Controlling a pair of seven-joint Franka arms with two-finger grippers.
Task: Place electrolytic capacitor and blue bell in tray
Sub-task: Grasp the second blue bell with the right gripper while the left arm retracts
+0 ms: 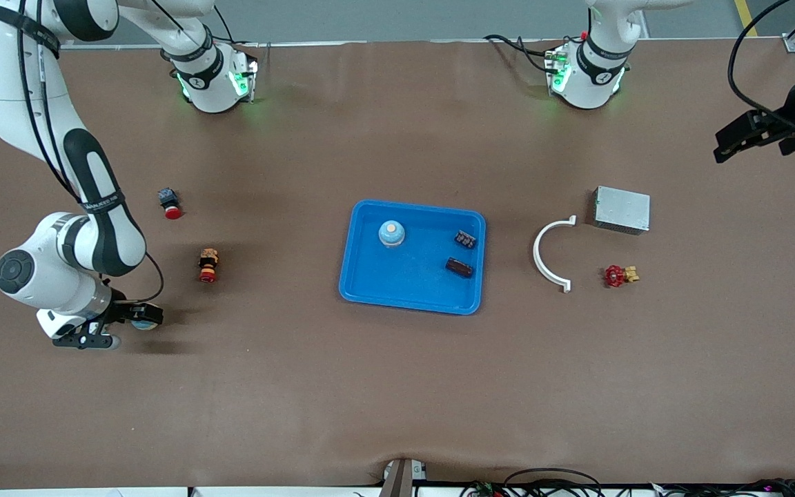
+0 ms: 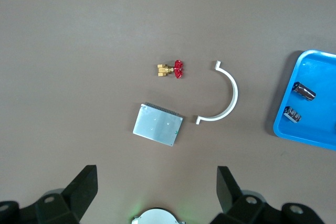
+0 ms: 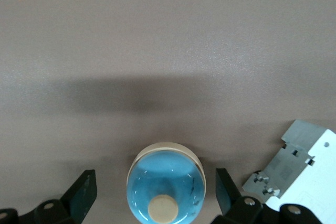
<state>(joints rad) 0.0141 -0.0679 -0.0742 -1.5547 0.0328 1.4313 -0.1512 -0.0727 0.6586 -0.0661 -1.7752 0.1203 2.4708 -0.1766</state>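
Note:
The bright blue tray (image 1: 370, 290) lies mid-table. In it stand a blue bell (image 1: 391, 233) with a tan button and two small dark parts; the cylindrical one (image 1: 459, 267) looks like the electrolytic capacitor and also shows in the left wrist view (image 2: 304, 91). A second blue bell (image 1: 146, 322) stands on the table toward the right arm's end. My right gripper (image 1: 136, 319) is low around it, open, with a gap between each finger and the bell (image 3: 166, 187). My left gripper (image 1: 735, 138) is open and empty, high over the left arm's end of the table.
A grey metal box (image 1: 622, 209), a white half-ring (image 1: 542, 252) and a red-handled brass valve (image 1: 618, 275) lie between the tray and the left arm's end. Two red-capped push buttons (image 1: 170, 202) (image 1: 208, 265) lie near the right arm. A grey-white metal part (image 3: 299, 169) lies beside the held-around bell.

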